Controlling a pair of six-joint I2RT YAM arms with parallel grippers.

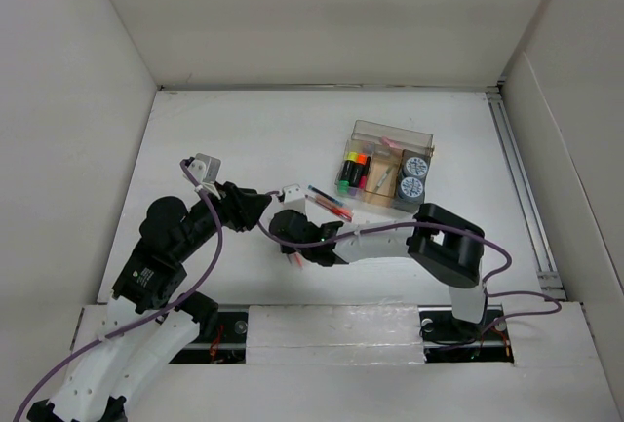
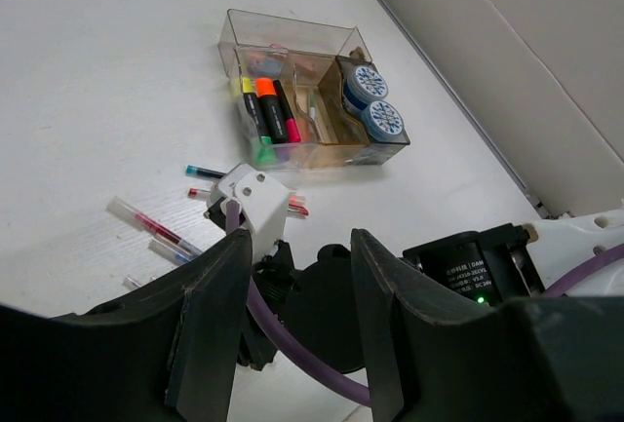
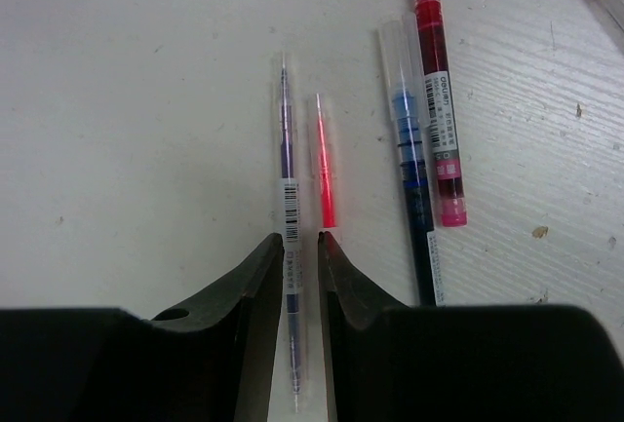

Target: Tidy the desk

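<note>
The counter [image 1: 244, 139] is seen spread flat under everything, hemmed in by white walls [image 1: 88, 100]. It is judged rigid, matte and fixed, so nothing on it is to be gripped; the loose pens are what must be lifted.

Down at the counter, the right tool [image 3: 300, 239] is set over a purple refill [image 3: 286, 149]. Its jaws are held narrowly apart and straddle the thin tube, with a sliver of gap showing on one side, so no firm grip is claimed yet. A red refill [image 3: 325, 164] is lying just beside the purple one, parallel, outside the jaws. A blue pen [image 3: 408, 149] and a red pen [image 3: 436, 100] are found near by, touching each other.

The purple refill is judged very light, slim, smooth and prone to rolling or bending. A hold near mid-length, square across the tube, is suggested, with the red refill kept out of the pinch.

The left tool [image 2: 297, 247] is held above the counter, jaws wide, nothing between them.

Further back, a clear organizer [image 1: 392, 130] is set on the counter. In 1 compartment, highlighters [image 2: 268, 110] are laid side by side. In the end compartment, 2 round blue-patterned discs [image 2: 382, 120] are stacked edge to edge. Slim items in the middle compartment are too small to be named. Room for pens is judged tight.
</note>
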